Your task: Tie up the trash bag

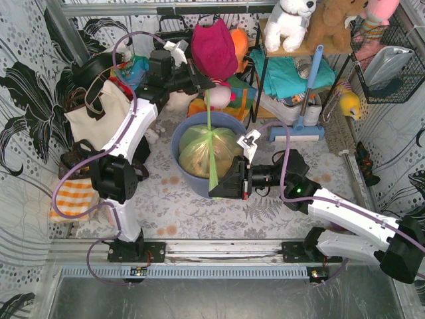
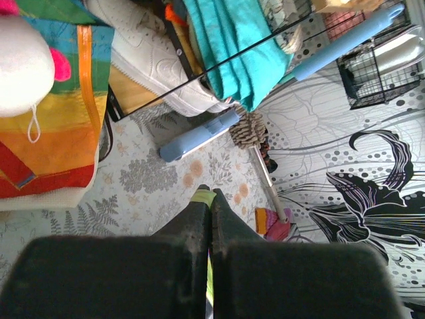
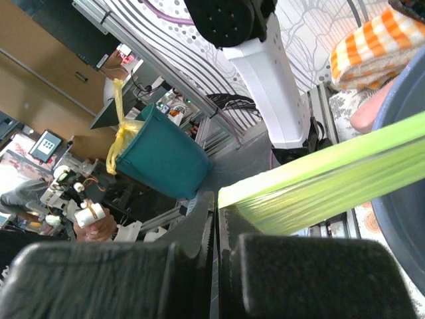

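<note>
Left gripper [image 1: 208, 86], overhead view: pressed together on the far tail [image 1: 209, 109] of the trash bag [image 1: 199, 151], held beyond the far side of the bin [image 1: 180, 174]. Right gripper [image 1: 214, 191]: pinched on the near tail [image 1: 213, 166], which is laid over the bin's near rim.

Trash bag: seated inside the bin at mid-table, with tan scraps seen through the film. Both tails are stretched taut from a gather [image 1: 210, 135] on top. A knot appears to be formed there, but its tightness cannot be judged.

Left wrist view: the fingers are closed flat, and only a small fold of the far tail [image 2: 203, 197] is nipped at the very tips.

Right wrist view: the fingers are shut on the near tail [image 3: 319, 193], flattened into a band and stretched rightward toward the bin wall.

Handling: the film is thin, soft and slippery, and the bag is judged light. It is liable to stretch or tear under a hard pull and to slip from a shallow tip grip. Hold is best taken on the bunched tails, close to the gather, not on the thin belly.
</note>
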`<action>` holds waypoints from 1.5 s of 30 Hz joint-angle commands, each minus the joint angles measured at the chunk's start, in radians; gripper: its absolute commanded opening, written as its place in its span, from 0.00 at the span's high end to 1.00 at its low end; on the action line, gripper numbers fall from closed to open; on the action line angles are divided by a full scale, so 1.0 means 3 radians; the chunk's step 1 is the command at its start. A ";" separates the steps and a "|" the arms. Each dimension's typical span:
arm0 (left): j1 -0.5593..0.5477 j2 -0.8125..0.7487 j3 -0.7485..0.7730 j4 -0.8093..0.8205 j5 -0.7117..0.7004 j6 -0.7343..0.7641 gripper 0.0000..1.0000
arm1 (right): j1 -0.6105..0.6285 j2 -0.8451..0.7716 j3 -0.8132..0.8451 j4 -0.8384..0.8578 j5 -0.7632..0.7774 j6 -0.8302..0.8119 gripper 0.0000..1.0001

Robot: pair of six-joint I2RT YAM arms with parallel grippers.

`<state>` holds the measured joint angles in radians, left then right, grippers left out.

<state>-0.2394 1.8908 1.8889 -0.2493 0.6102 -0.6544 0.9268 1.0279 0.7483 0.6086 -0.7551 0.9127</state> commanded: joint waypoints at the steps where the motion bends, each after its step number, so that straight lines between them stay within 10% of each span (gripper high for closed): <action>1: 0.0310 0.0286 0.0008 0.0503 -0.0863 0.0269 0.96 | 0.0272 -0.0147 -0.0277 0.0695 -0.0960 0.0503 1.00; 16: 0.0409 0.0340 -0.0323 0.0809 -0.0730 0.0223 0.96 | 0.0357 -0.0140 -0.0140 0.0282 -0.0823 0.0214 1.00; 29: 0.0357 -0.0518 -0.0972 0.2692 0.0464 -0.0623 0.96 | 0.0352 -0.0016 0.1105 -0.1691 0.1628 -0.1308 0.98; 45: -0.0186 -0.0964 -0.0644 0.2286 0.0842 -0.0525 0.95 | 0.0332 0.1100 0.2807 -0.1725 0.2792 -0.2652 1.00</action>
<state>-0.2863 1.6405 1.6283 0.4599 0.8520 -0.8368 1.0237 1.3437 1.4975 0.0780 -0.0147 0.2600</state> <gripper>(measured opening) 0.047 0.003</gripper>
